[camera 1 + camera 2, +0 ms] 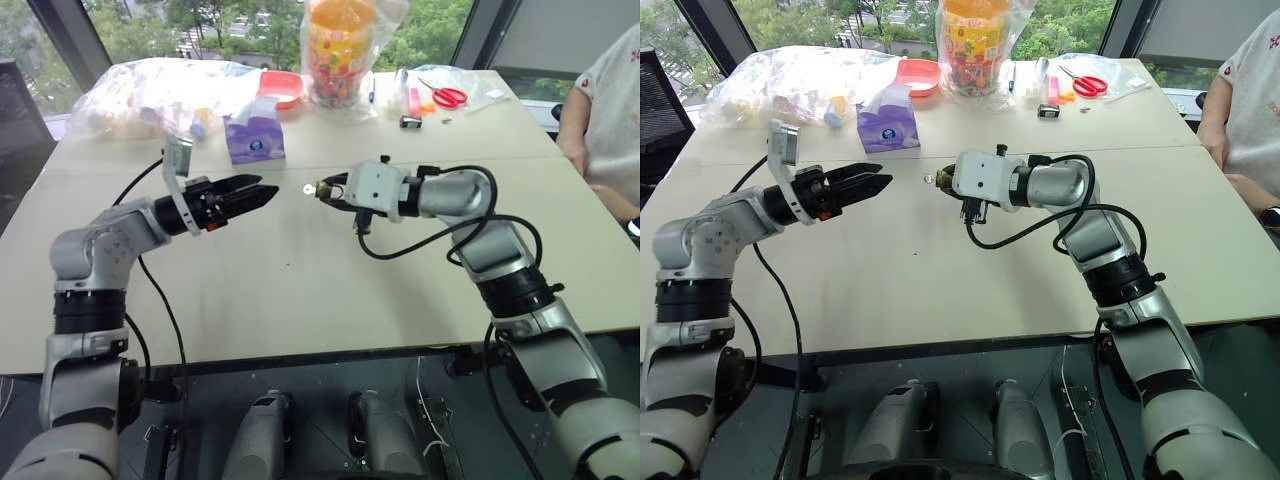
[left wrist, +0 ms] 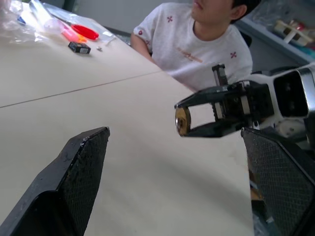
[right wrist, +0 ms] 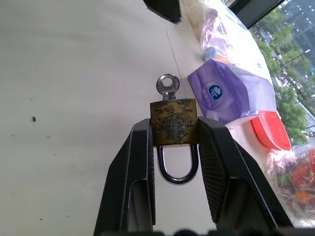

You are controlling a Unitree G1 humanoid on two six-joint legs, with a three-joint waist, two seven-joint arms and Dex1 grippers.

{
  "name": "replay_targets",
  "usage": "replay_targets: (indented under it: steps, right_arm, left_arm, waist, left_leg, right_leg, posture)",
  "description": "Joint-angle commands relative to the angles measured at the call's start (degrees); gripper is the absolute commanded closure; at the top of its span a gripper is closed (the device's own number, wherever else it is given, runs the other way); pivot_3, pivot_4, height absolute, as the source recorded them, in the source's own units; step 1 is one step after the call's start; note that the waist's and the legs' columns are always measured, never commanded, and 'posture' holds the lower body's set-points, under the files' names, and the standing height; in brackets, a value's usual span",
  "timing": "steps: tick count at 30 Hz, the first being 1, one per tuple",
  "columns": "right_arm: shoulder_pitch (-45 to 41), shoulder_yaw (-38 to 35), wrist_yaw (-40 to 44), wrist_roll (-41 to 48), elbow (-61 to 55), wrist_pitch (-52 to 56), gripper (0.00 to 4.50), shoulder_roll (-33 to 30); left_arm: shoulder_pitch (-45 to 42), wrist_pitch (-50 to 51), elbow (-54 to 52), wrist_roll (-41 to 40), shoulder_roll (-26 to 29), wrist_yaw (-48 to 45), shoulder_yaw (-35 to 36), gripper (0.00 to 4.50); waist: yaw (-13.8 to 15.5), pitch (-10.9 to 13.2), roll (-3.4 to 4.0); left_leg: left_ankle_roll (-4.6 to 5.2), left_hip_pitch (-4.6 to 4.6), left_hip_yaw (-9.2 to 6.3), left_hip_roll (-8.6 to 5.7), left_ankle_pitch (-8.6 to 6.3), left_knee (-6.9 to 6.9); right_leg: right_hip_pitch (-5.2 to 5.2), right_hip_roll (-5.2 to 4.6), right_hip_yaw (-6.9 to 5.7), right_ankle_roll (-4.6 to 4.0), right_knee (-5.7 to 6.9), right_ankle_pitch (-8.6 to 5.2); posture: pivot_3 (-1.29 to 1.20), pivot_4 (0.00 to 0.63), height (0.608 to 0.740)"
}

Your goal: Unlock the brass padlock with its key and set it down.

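Brass padlock [image 3: 173,122] clamped between right pincer [image 3: 174,147] fingers, key [image 3: 168,86] inserted

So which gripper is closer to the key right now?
Right. The right gripper clamps the padlock with the key sticking out; the left gripper is open, a gap away.

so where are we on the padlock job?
Done: the right claw is shut on the padlock, lifted off the table, and the key sits in its keyway. In hand: the left claw, open, faces the key with a gap between. Left: grip and turn the key, since the shackle looks closed, then set the padlock down.
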Motion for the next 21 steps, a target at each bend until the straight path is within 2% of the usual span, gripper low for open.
replay_targets:
  steps: [1,15,18,21]
  right_arm:
    - [-0.8,-1.48,-0.88,0.52,-4.93,1.93,3.82,0.19]
    - [0.18,-0.5,-1.23,-0.23,-8.7,4.43,3.82,-0.02]
    - [0.1,-0.35,-1.21,-0.35,-9.16,4.9,3.82,-0.01]
    - [-0.5,-0.25,-1.41,-0.4,-9.39,5.42,3.82,0.42]
  left_arm:
    - [-3.32,-1.48,1.84,1.15,-0.97,-2.69,-1.46,1.69]
    - [-7.12,-4.8,8.05,5.54,-4.35,-7.16,-4.0,1.69]
    - [-6.55,-5.21,7.48,6.5,-4.07,-9.0,-5.19,2.46]
    - [-6.29,-5.51,7.14,7.56,-4.1,-9.97,-6.08,3.86]
  waist:
    - [0.09,0.0,0.0]
    - [0.09,0.0,0.0]
    - [0.1,0.0,0.0]
    - [0.19,0.0,0.0]
  left_leg:
    - [0.0,0.0,0.0,0.0,0.0,0.01]
    - [0.02,-0.02,-0.01,-0.01,-0.01,-0.01]
    - [0.02,-0.02,-0.02,-0.01,-0.01,-0.01]
    - [0.02,-0.02,-0.02,-0.01,-0.01,0.0]
  right_leg:
    - [0.01,0.0,0.0,0.0,-0.01,0.0]
    - [0.03,-0.02,0.0,0.0,-0.09,0.0]
    - [0.03,-0.02,-0.01,0.0,-0.09,0.0]
    - [0.04,-0.03,-0.01,0.0,-0.1,0.0]
  posture:
    - [0.0,0.15,0.74]
    - [0.0,0.15,0.74]
    - [0.0,0.15,0.74]
    - [0.0,0.15,0.74]
